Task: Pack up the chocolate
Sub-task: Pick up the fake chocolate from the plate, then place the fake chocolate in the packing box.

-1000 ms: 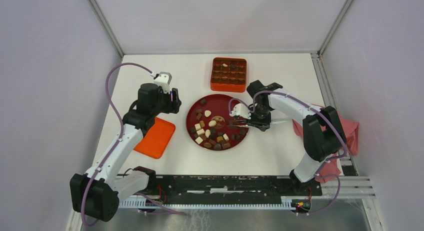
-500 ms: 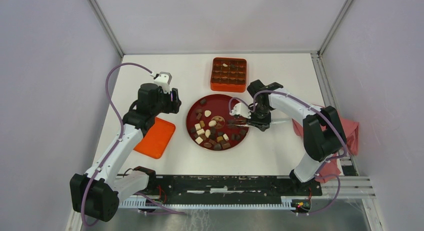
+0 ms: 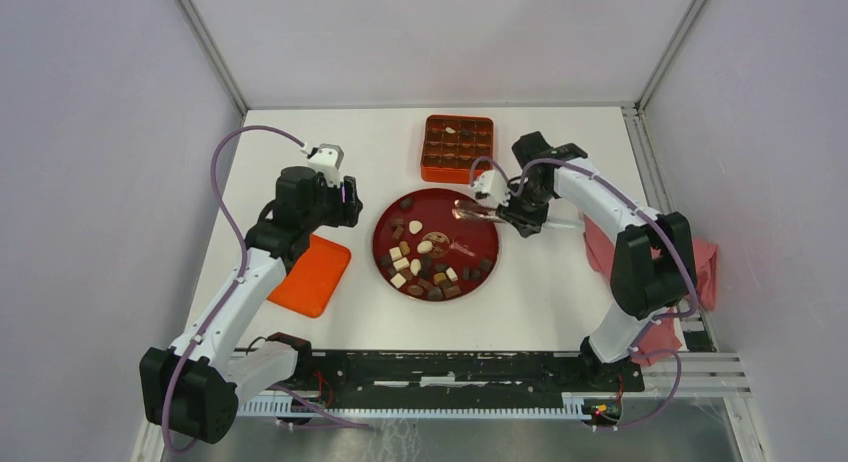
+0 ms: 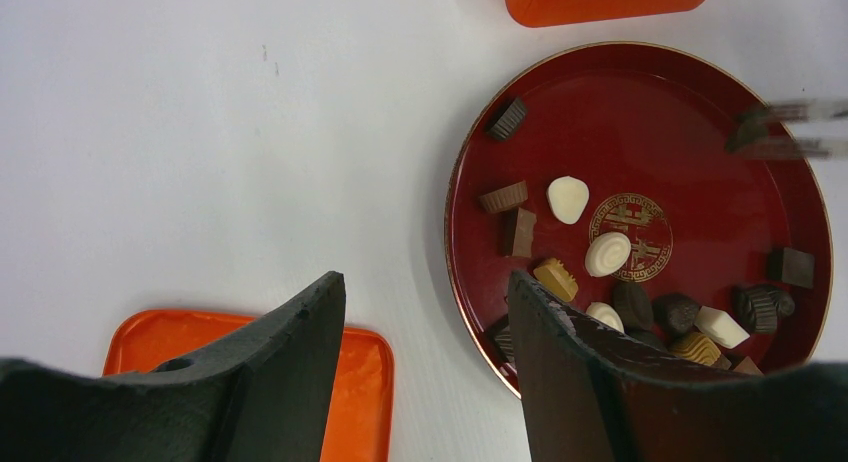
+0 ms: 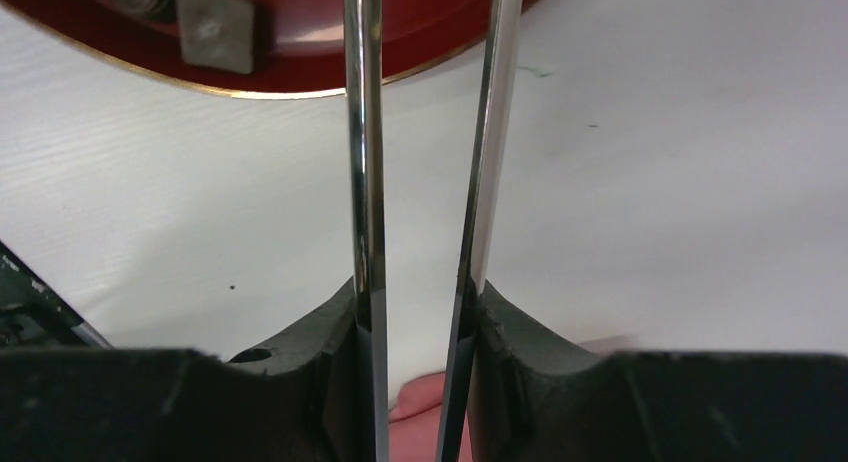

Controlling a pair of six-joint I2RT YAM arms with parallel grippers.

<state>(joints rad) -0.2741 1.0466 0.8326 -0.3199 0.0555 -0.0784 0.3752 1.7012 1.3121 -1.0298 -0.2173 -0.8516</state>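
Several dark, tan and cream pieces of chocolate (image 3: 425, 267) lie on a round red plate (image 3: 432, 204); the left wrist view shows the chocolate (image 4: 610, 252) spread over the plate (image 4: 640, 112). My right gripper (image 3: 507, 208) is shut on metal tongs (image 3: 470, 210), whose two blades (image 5: 365, 182) run up from between its fingers in the right wrist view (image 5: 418, 302). The tong tips hover over the plate's far right part, with a dark piece (image 4: 745, 134) seemingly pinched between them. My left gripper (image 4: 425, 302) hangs open and empty left of the plate (image 3: 345, 197).
A square orange box (image 3: 458, 147) with gridded compartments, some filled, stands behind the plate. A flat orange lid (image 3: 310, 274) lies at the left, under my left arm. A pink cloth (image 3: 700, 262) is bunched at the table's right edge.
My right arm has carried the tongs up from the plate's right middle toward its far edge, nearer the orange box. The left arm has not moved.
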